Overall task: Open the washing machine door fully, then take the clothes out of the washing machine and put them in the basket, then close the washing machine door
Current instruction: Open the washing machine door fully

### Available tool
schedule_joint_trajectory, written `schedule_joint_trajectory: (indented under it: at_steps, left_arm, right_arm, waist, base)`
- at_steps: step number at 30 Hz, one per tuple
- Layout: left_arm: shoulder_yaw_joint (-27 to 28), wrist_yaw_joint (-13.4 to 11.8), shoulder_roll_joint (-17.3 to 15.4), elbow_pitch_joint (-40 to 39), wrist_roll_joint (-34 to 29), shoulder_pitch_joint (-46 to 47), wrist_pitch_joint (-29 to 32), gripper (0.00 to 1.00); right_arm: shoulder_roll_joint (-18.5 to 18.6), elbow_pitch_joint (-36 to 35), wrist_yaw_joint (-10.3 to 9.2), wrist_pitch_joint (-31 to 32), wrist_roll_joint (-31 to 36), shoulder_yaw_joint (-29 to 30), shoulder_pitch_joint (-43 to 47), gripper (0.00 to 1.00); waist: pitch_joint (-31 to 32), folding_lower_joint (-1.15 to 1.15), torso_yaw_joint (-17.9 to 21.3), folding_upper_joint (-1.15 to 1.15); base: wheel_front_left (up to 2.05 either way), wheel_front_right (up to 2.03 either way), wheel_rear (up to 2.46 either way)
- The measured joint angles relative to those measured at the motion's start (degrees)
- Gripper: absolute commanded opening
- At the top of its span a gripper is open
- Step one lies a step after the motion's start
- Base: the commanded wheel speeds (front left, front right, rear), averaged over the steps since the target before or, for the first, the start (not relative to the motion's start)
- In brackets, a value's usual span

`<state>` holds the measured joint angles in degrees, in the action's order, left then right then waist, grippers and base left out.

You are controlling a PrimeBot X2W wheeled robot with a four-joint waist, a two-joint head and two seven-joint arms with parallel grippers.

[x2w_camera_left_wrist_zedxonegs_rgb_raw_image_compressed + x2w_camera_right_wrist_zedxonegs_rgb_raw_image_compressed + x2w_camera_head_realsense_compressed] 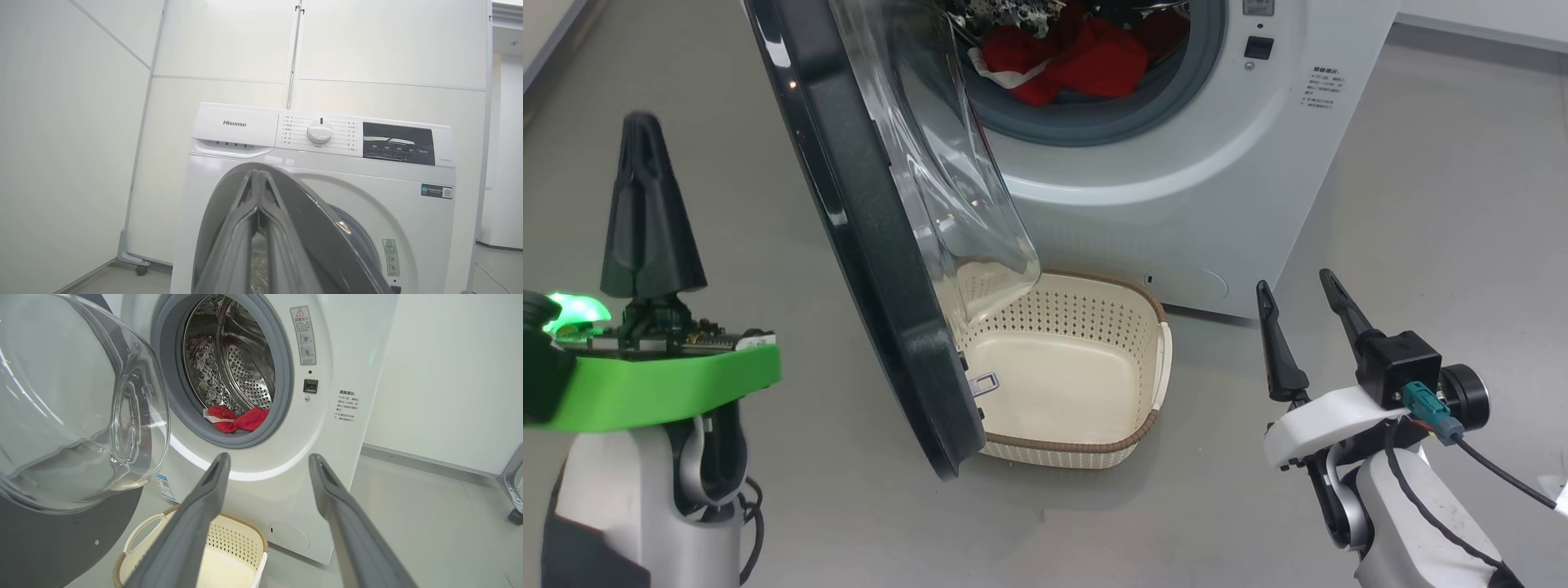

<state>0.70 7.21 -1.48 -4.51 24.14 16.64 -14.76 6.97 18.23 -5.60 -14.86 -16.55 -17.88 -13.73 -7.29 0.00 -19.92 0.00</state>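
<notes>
1. Jaws on the left: shut flat, fingers [649,212] pressed into one dark wedge, nothing between them. Hang left of the door [866,245], on its outer side, apart from it.
2. Jaws on the right: spread wide and empty, fingers [196,522] aimed at the washer [347,355] from low on the right, well short of it.
3. Door: swung out, though seemingly not all the way. Stands nearly edge-on in the head view, glass bowl [931,163] bulging over the left part of the basket [1078,314].
4. Basket: on the floor [1421,204] just before the washer, below the opening, nothing inside.
5. Clothes [1078,61]: heaped red at the front of the drum [229,355], against the grey gasket [1094,126]. None out yet.
6. Step in hand, by the look of it: the first one, getting the door fully open.
7. Next move, as a judgement: push or hook the door from its inner side to swing it farther left. Calls for clearing the shut jaws out of the swing path first, since a shove from where they hang would only close the door.
8. Worth watching: the bowl passing over the basket rim. Cannot tell whether it clears.
</notes>
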Motion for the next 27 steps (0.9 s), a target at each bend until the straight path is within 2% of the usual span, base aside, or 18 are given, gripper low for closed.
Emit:
schedule_joint_trajectory:
  at_steps: [6, 12, 20, 24, 27]
  left_arm:
    - [-5.86, 0.00, -0.03, -11.23, 0.57, 3.27, -0.02, 0.00]
    - [-16.90, 0.00, -0.64, -16.78, 0.36, 3.34, -0.02, 0.00]
    - [-31.90, 0.00, -4.71, -17.48, 0.40, 0.38, -0.02, 0.00]
    - [-40.36, 0.00, -7.26, -15.39, 1.16, -2.29, -0.01, 0.00]
    - [-44.11, 0.00, -8.42, -13.19, 1.96, -4.37, 0.00, 0.00]
  right_arm:
    - [-0.27, 0.02, 0.46, -0.01, 0.54, 0.32, 0.19, 1.00]
    - [-0.57, 0.07, 1.00, -0.01, 1.35, 0.49, 0.20, 1.00]
    - [-0.93, 0.34, 1.59, 0.00, 1.66, 0.91, 0.24, 1.00]
    - [-1.14, 0.57, 2.01, 0.00, 1.76, 1.02, 0.29, 1.00]
    - [-1.20, 0.74, 2.44, 0.00, 2.10, 1.12, 0.31, 1.00]
  waist:
    - [-0.17, 0.00, -0.35, 0.00]
    - [-0.27, 0.00, -0.53, 0.00]
    - [-0.12, 0.00, -0.70, 0.00]
    - [-0.04, 0.00, -0.73, 0.00]
    - [-0.02, 0.00, -0.75, 0.00]
  base:
    - [0.00, 0.00, 0.00]
    - [0.00, 0.00, 0.00]
    - [0.00, 0.00, 0.00]
    - [0.00, 0.00, 0.00]
    - [0.00, 0.00, 0.00]
